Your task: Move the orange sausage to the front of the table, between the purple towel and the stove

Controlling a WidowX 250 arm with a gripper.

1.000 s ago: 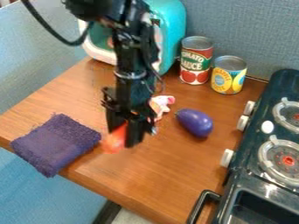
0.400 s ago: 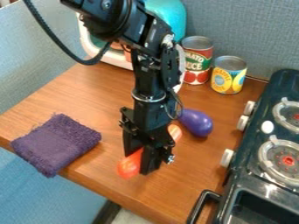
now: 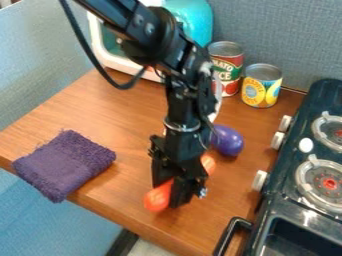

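1. The gripper (image 3: 168,194) hangs at the lower centre of the frame, its two fingers clamped on the middle of a long orange thing (image 3: 157,200).
2. The orange thing lies between the fingers, so there is no sideways offset from the gripper. Its long axis slants from lower left to upper right; the fingers sit across that axis, one on the upper-left side, the other on the lower-right.
3. Both its ends stick out past the grip: a rounded, redder end to the lower left and a paler end to the upper right. Whether its underside touches the wooden table (image 3: 127,112) I cannot tell.
4. Follow that axis up and to the right and it points roughly at the purple eggplant (image 3: 229,141), which lies near the paler end, partly behind the arm.
5. Farther out, to the left, a folded purple cloth (image 3: 65,165) lies at the table's edge, well apart from the rounded end.
6. To the right is the black toy stove (image 3: 294,206), its pale knobs facing the gripper.
7. At the upper right of centre stand a red can (image 3: 230,75) and, just beside it, a shorter yellow can (image 3: 261,87). A teal and white toy appliance (image 3: 198,20) stands at the top centre, behind the arm.
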